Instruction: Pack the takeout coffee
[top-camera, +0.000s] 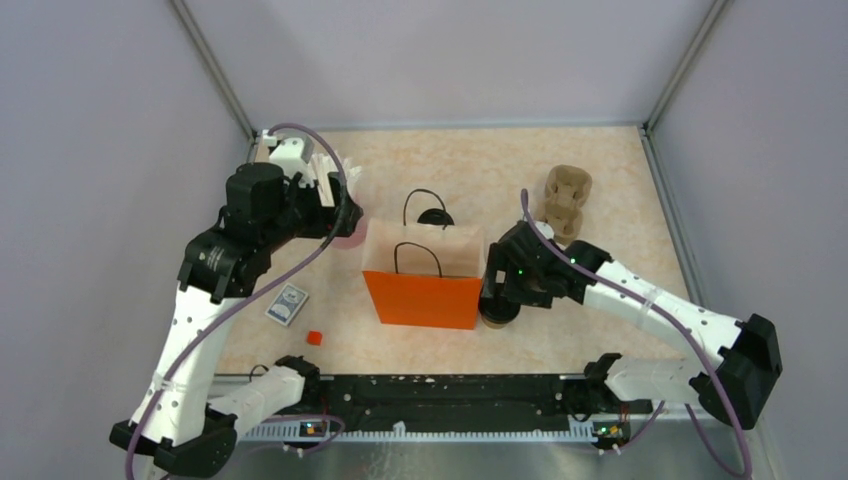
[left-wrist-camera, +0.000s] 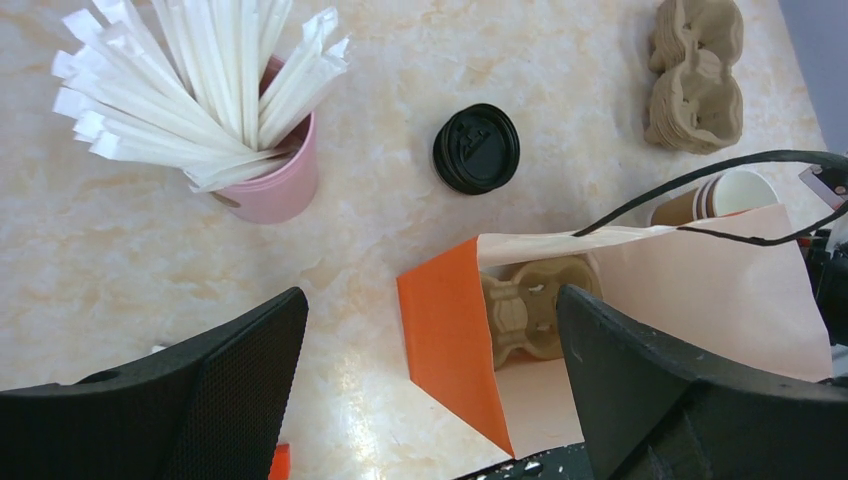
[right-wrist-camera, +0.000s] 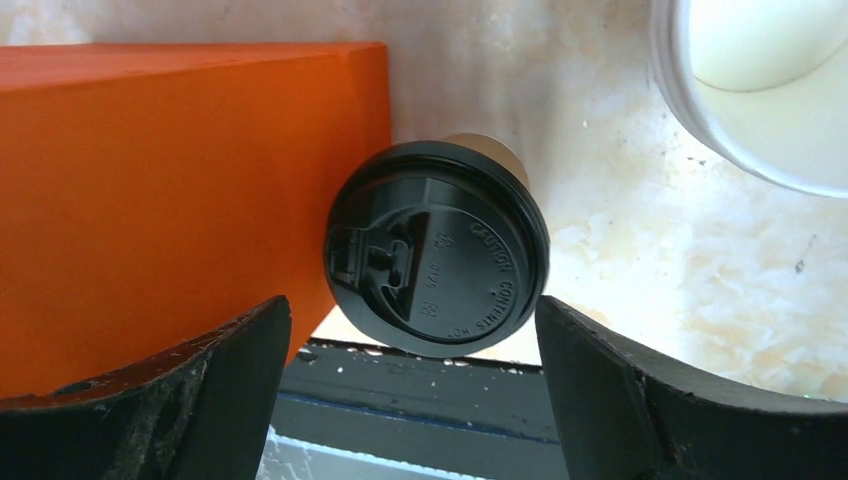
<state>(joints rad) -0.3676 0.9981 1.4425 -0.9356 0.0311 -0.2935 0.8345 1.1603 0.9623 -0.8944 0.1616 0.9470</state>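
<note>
Right wrist: takeout coffee (right-wrist-camera: 437, 250) just beside orange bag (right-wrist-camera: 180, 200) corner

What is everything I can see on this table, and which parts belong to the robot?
orange bag: one, orange, black handles, table centre, standing open
takeout coffee: one, brown cup with black lid, on the table at the bag's right side
loose lids: a small stack, black, behind the bag
cup carriers: a stack, tan, far right
carrier: one, tan, inside the bag
lidless cups: a stack, brown, white inside, right of the bag
pink cup: one, far left, holding white wrapped straws
small packet: one, blue and white, left of the bag
small block: one, orange-red, near left
left gripper: black, open, empty
right gripper: black, open, straddling the coffee
</note>
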